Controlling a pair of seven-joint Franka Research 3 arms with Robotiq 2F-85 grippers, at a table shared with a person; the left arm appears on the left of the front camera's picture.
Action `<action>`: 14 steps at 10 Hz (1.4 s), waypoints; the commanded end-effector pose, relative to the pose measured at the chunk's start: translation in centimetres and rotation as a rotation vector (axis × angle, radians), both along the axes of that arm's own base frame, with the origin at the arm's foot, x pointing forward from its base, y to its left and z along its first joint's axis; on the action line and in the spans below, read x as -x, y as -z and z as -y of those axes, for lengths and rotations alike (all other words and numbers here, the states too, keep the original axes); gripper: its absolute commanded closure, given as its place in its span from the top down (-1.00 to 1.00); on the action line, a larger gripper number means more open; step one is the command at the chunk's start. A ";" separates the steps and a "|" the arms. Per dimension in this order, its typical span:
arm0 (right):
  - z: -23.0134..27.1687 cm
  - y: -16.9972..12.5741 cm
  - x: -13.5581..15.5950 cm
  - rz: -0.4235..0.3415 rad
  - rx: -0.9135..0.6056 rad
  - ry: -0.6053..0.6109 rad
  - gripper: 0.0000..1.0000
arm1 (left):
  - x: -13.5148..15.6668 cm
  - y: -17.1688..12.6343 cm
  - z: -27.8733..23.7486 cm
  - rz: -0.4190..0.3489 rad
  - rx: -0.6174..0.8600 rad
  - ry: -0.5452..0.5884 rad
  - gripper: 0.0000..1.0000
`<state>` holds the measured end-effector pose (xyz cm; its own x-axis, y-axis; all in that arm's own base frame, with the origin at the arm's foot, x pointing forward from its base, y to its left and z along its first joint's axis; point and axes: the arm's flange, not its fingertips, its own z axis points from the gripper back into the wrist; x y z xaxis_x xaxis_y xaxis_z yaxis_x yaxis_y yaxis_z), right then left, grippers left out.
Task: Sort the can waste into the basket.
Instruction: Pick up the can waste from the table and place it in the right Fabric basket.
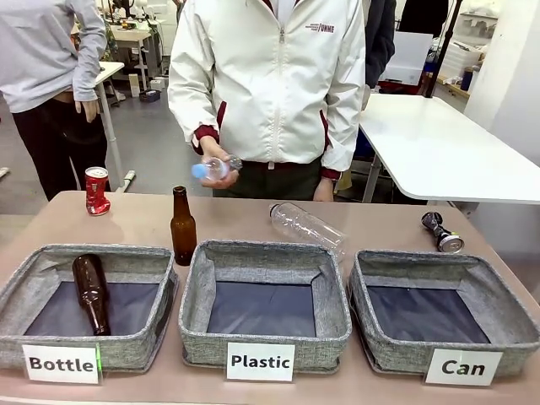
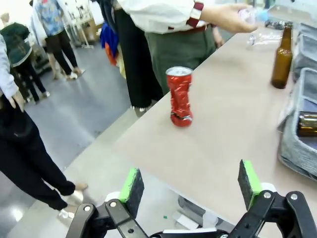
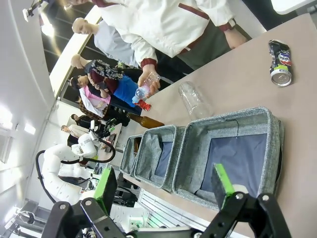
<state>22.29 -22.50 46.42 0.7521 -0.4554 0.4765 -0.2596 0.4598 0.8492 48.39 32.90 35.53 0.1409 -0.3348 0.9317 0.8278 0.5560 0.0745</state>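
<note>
Meanwhile, the left gripper [image 2: 190, 182] and the right gripper [image 3: 164, 182] are hovering wide open, gripping nothing.
The dented red metal drink can [image 2: 179, 96] is standing upright straight ahead of the left fingers, seemingly lined up for a grasp; the dark printed metal can [image 3: 280, 63] is lying beyond the right fingers, past the grey felt "Can" basket [image 3: 193, 158].

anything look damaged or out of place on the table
Both cans are crushed. The red can stands dented near the far left corner of the table; the dark can lies crumpled on its side behind the Can basket.
</note>
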 end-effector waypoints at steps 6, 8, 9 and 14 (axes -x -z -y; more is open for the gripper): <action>0.1 -0.1 -0.1 0.036 -0.003 0.001 1.00 | -8.4 2.7 7.7 -0.040 -0.079 0.125 1.00; 0.1 -0.1 -0.1 0.036 -0.003 0.001 1.00 | -10.5 3.5 9.4 -0.071 -0.086 0.146 1.00; 0.1 -0.1 -0.1 0.036 -0.003 0.001 1.00 | -11.5 4.0 10.5 -0.058 -0.090 0.137 1.00; 0.1 -0.1 -0.1 0.036 -0.003 0.001 1.00 | -15.6 6.3 14.4 -0.133 -0.106 0.121 1.00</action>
<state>22.28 -22.51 46.44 0.7518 -0.4554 0.4770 -0.2601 0.4599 0.8490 62.81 18.38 28.95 0.1804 -0.4509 0.8741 0.9097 0.4144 0.0260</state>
